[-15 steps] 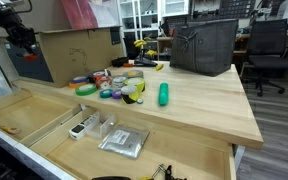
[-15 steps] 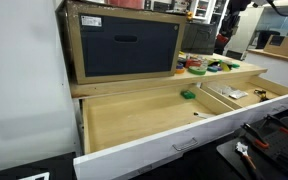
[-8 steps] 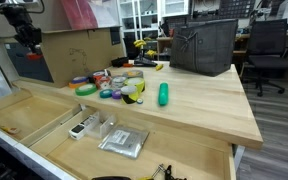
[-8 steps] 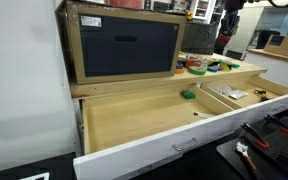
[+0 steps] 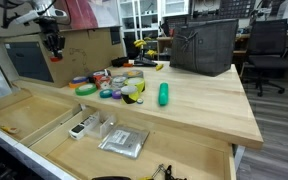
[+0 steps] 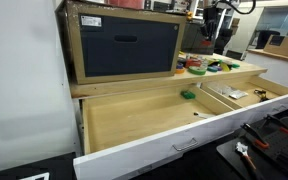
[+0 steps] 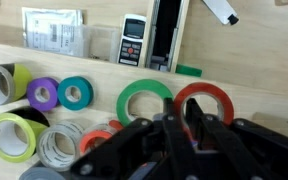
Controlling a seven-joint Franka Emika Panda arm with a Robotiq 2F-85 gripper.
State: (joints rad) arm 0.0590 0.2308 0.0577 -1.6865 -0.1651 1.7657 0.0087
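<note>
Gripper [image 5: 52, 44] hangs high by the box [image 5: 84, 50] in an exterior view, tapes [image 5: 102, 86] on the table [image 5: 204, 105] lower down. In an exterior view it's above the tapes [image 6: 199, 67] too. Wrist view: green tape right under it, fingers [image 7: 172, 132] blurry, holding the red tape.

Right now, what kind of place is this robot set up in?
Most likely a lab or workshop with office space. A wooden workbench with an open drawer carries rolls of coloured tape, and an office chair stands behind it.
</note>
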